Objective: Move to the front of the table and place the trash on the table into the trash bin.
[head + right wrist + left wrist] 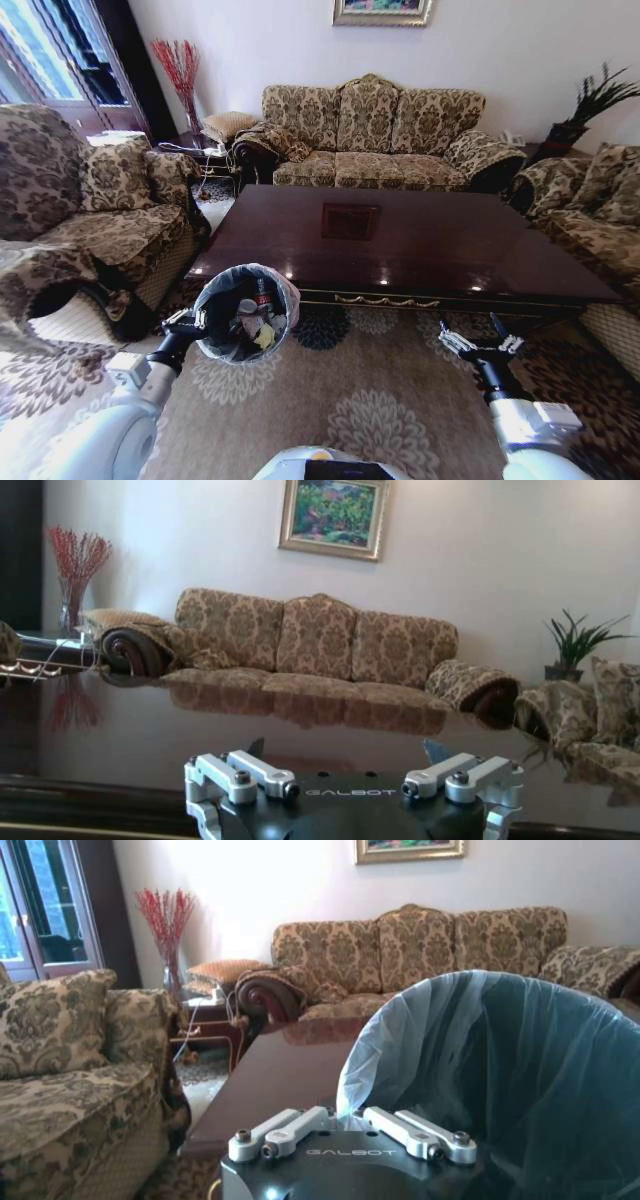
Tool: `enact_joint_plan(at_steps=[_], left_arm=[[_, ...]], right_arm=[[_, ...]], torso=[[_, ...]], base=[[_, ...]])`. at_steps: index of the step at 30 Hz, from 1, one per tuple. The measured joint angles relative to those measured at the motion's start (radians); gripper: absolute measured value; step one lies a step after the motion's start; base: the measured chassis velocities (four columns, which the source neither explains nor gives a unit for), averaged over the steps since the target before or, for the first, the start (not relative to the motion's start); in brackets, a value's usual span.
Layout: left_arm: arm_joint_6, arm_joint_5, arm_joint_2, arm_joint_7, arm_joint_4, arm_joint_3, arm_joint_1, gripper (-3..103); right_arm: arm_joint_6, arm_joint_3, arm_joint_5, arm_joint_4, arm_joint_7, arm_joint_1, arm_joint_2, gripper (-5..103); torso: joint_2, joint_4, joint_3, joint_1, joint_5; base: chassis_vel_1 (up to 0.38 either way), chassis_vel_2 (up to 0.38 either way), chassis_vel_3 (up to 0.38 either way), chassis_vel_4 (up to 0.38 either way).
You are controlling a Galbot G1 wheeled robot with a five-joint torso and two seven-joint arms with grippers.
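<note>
table (400, 240): long dark glossy top straight ahead of the robot, its surface bare of litter.
trash bin (246, 312): round black bin with whitish liner, held up off the carpet at the table's near left corner.
trash (255, 322): bottle with red label, cup and paper wads lie inside the bin.
left gripper (192, 322): closed on the bin's lined rim.
right gripper (482, 345): fingers spread apart, holding nothing, low before the table's near right edge.
</note>
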Motion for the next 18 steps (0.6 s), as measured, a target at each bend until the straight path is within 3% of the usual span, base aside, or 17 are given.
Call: enact_joint_plan(at_steps=[7, 11, 18], left_arm=[[0.001, 0.007, 0.000, 0.000, 0.007, 0.004, 0.001, 0], [0.001, 0.012, 0.000, 0.001, 0.015, 0.007, 0.000, 0], [0.001, 0.033, -0.003, 0.007, 0.040, 0.013, 0.007, 0]], right_arm=[[0.000, 0.000, 0.000, 0.000, 0.000, 0.000, 0.000, 100], [0.000, 0.000, 0.000, 0.000, 0.000, 0.000, 0.000, 100], [0.000, 0.000, 0.000, 0.000, 0.000, 0.000, 0.000, 100]], torso=[[-0.015, 0.0001, -0.008, -0.008, -0.0001], [-0.029, -0.0008, -0.015, -0.013, 0.0000], [-0.056, -0.0001, -0.031, -0.023, -0.0001]], base=[[0.183, -0.165, -0.151, 0.201], [0.019, -0.011, -0.020, 0.011], [-0.018, 0.028, 0.026, -0.026]])
